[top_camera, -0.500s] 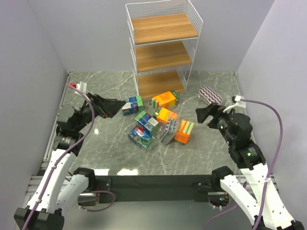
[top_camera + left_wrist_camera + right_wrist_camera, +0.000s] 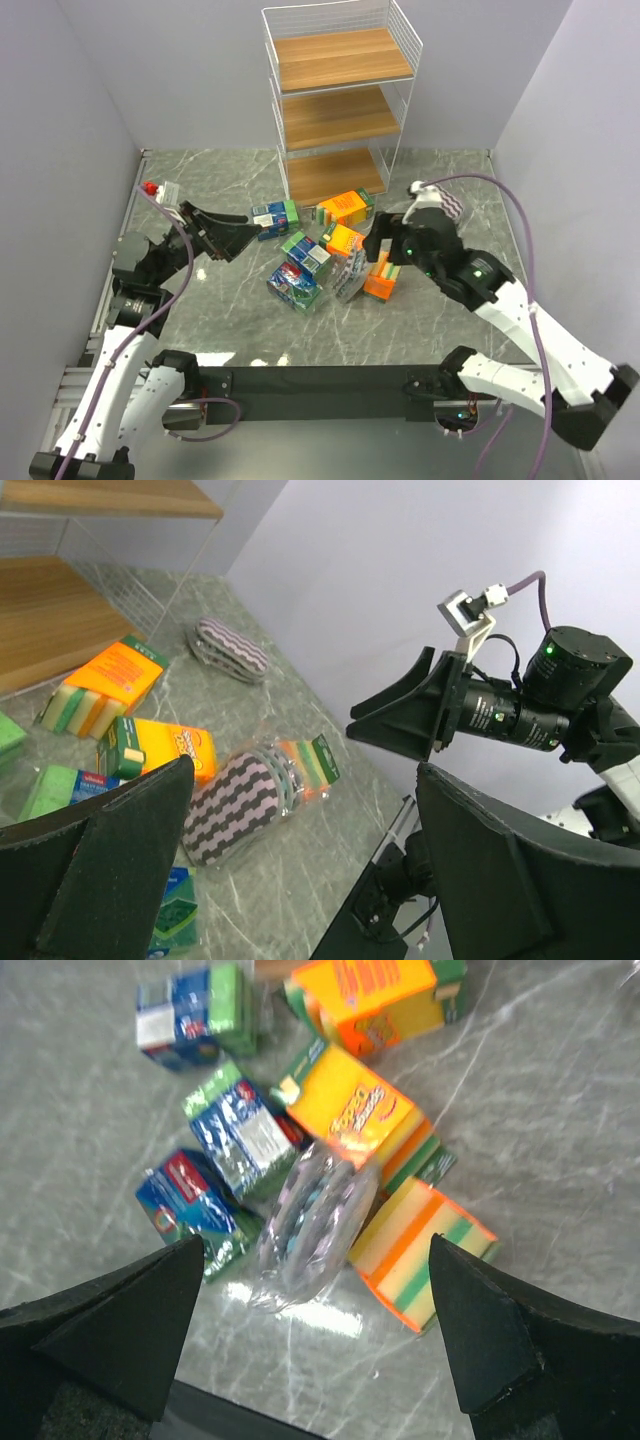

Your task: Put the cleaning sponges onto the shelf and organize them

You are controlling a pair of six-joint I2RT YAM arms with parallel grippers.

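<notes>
The shelf [image 2: 340, 100], a white wire rack with three brown boards, stands at the back centre. In front of it the cleaning sponges lie in a loose pile: orange packs [image 2: 345, 206] [image 2: 355, 1105], blue-green packs [image 2: 276, 215] [image 2: 240, 1130], a clear-wrapped striped oval pad [image 2: 315, 1220] [image 2: 232, 805] and an orange-yellow-green block [image 2: 383, 278] [image 2: 425, 1250]. Another striped pad [image 2: 448, 205] [image 2: 230, 650] lies apart at the right. My right gripper [image 2: 385, 238] [image 2: 315, 1250] hangs open above the wrapped pad and the block. My left gripper [image 2: 248, 238] [image 2: 305, 780] is open left of the pile, holding nothing.
The marble tabletop [image 2: 220, 300] is boxed in by grey walls at the left, back and right. A black rail [image 2: 320, 380] runs along the near edge. The right arm's purple cable [image 2: 520, 225] loops over the right side.
The right arm has swung left and forward from the right side to over the pile. The left gripper has shifted slightly toward the pile. Both stay open; no sponge has moved.
</notes>
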